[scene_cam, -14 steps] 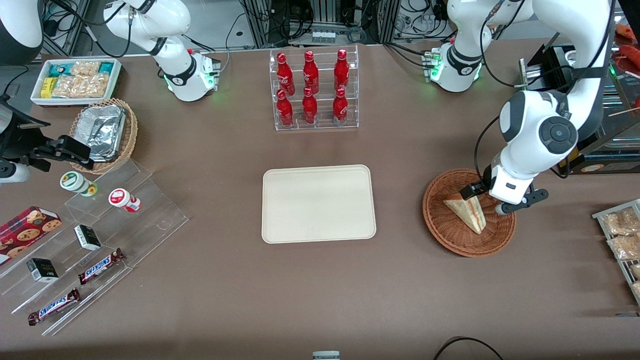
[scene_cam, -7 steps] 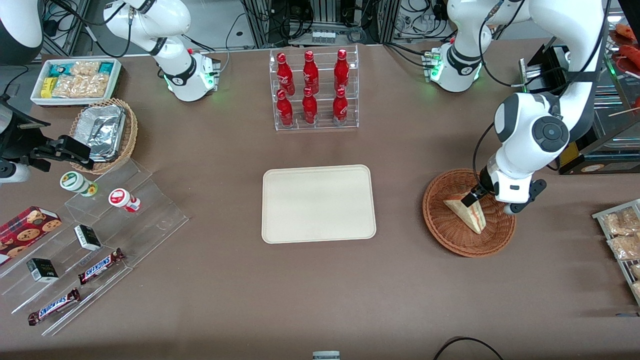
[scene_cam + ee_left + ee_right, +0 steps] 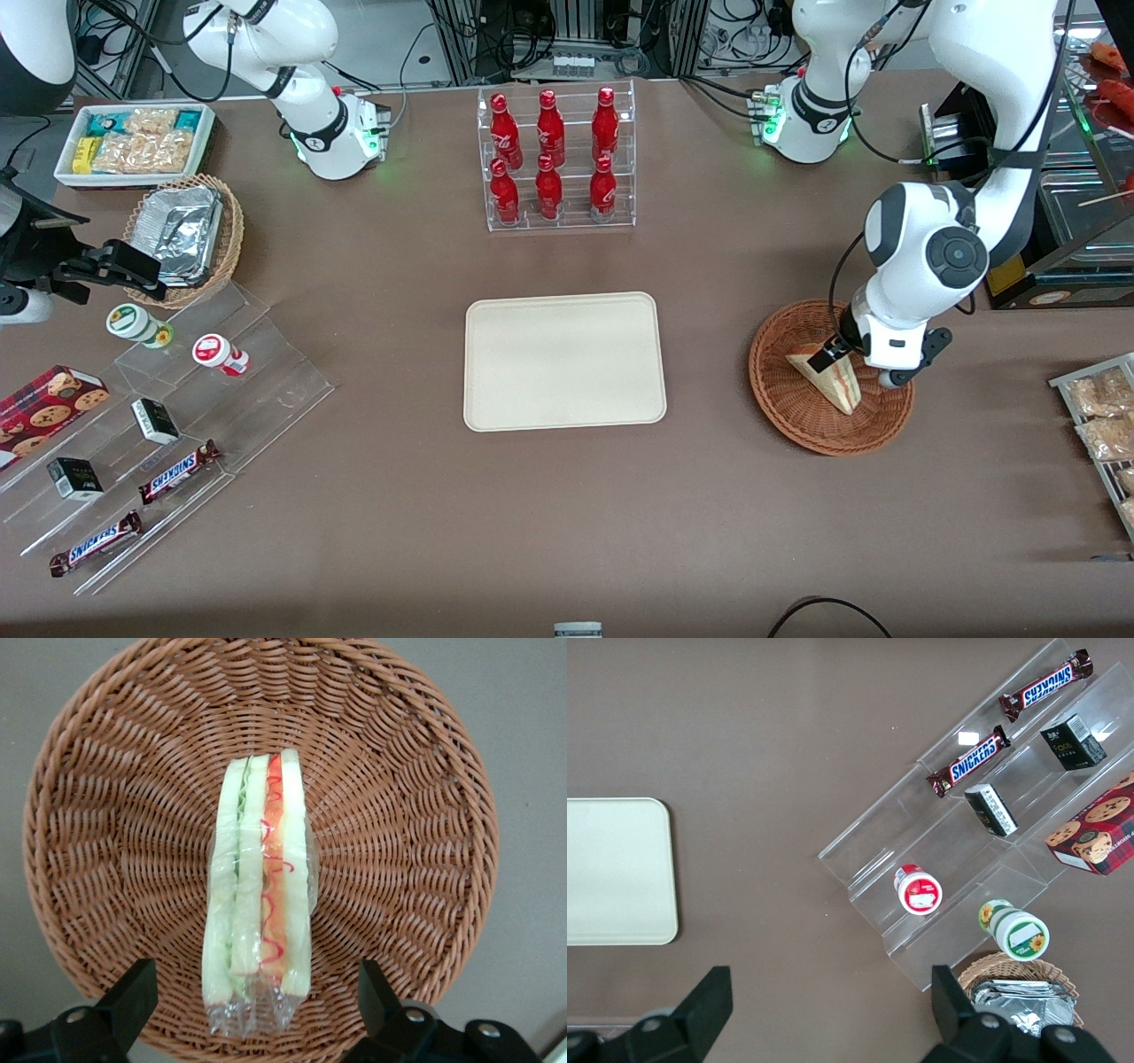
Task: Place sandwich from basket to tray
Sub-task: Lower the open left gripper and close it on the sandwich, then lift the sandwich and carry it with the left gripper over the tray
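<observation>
Front view: the gripper hangs low over the basket, right above the sandwich, which lies inside the basket with its layered cut edge facing up. The tray sits on the table well apart from the basket, toward the parked arm's end, with nothing on it. A rack of red bottles stands farther from the camera than the tray.

Left wrist view: the sandwich, in clear wrap, lies across the middle of the basket. The two fingers are spread wide, one on each side of the sandwich's end, neither touching it.

Right wrist view: one end of the tray shows beside a clear stepped stand holding snack bars and small boxes.
</observation>
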Tool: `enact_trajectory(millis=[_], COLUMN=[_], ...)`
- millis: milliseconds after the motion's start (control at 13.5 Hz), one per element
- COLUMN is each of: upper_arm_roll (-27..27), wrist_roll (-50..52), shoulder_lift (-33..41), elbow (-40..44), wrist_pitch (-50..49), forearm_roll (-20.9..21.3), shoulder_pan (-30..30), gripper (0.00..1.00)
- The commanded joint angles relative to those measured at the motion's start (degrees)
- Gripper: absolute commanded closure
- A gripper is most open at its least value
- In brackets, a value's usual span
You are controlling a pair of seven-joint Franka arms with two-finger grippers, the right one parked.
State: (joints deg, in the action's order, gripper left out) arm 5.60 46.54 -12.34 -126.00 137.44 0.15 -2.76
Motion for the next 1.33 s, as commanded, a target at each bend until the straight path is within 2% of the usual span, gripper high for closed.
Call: enact_trajectory(millis=[0,370,444,519,593,667,963,1259], upper_arm_roll=[0.0,-0.1,-0.1,-0.1,0.0,-0.1,0.0,2.1], wrist_roll=[1.4,1.4,1.3,1.3,1.1,0.9,0.9,1.8], shoulder_lift=[-1.6,-2.6,-2.5,-2.3,-2.2,-2.1,-0.9,0.5], elbow=[-0.3,-0.4,-0.4,-0.4,-0.4,-0.4,0.0,7.9], wrist_pitch=[1.8,1.9,1.8,1.5,1.3,1.2,0.3,-12.5], forearm_roll=[0.7,0.8,0.8,0.8,0.8,0.8,0.8,0.6], shoulder_pan=[-0.2,-0.2,-0.2,-0.2,-0.2,-0.2,-0.2,-0.2], gripper=[0.00,0.02,0.28,0.61,0.87,0.99,1.00,1.00])
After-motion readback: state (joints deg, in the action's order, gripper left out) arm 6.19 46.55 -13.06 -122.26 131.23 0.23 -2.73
